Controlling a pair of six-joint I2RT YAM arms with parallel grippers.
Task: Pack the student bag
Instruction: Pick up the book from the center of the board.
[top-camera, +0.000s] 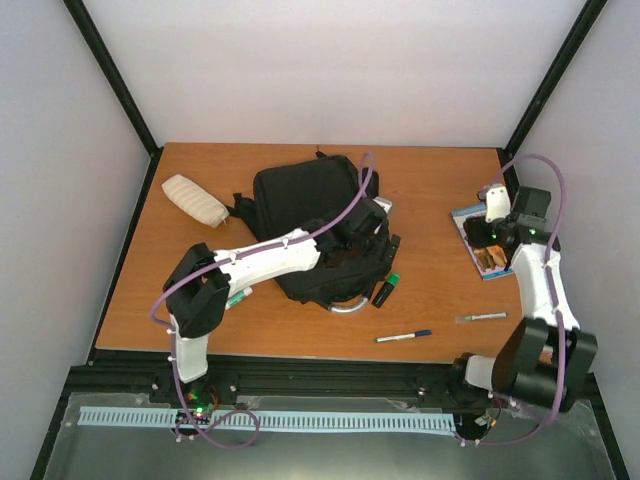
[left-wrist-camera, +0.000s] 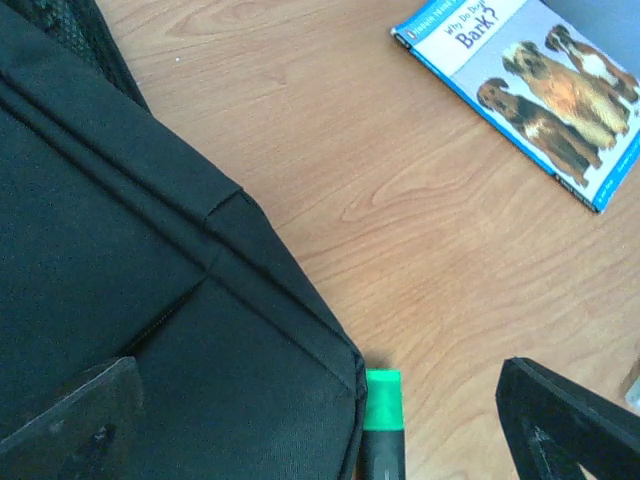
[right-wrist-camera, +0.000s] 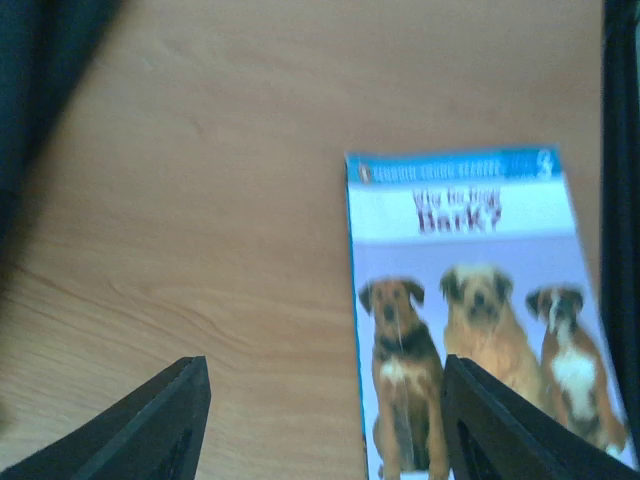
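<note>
The student bag (top-camera: 300, 205) is a large black backpack lying flat mid-table, its silvery handle (top-camera: 345, 306) toward the near side. My left gripper (top-camera: 375, 245) hovers over the bag's right corner, open, with nothing between its fingers. In the left wrist view the left gripper (left-wrist-camera: 315, 400) spans the bag (left-wrist-camera: 150, 300) corner and a green-capped marker (left-wrist-camera: 383, 410) beside it. My right gripper (top-camera: 492, 236) hangs open above a dog book (top-camera: 480, 240). In the right wrist view the right gripper (right-wrist-camera: 325, 400) straddles the left edge of the book (right-wrist-camera: 470, 300).
A cream pouch (top-camera: 195, 200) lies left of the bag. The green-capped marker (top-camera: 387, 290), a blue pen (top-camera: 404, 336) and a silver pen (top-camera: 481, 317) lie near the front edge. A small green-tipped item (top-camera: 240, 297) sits under the left arm. Black frame posts stand at the table's corners.
</note>
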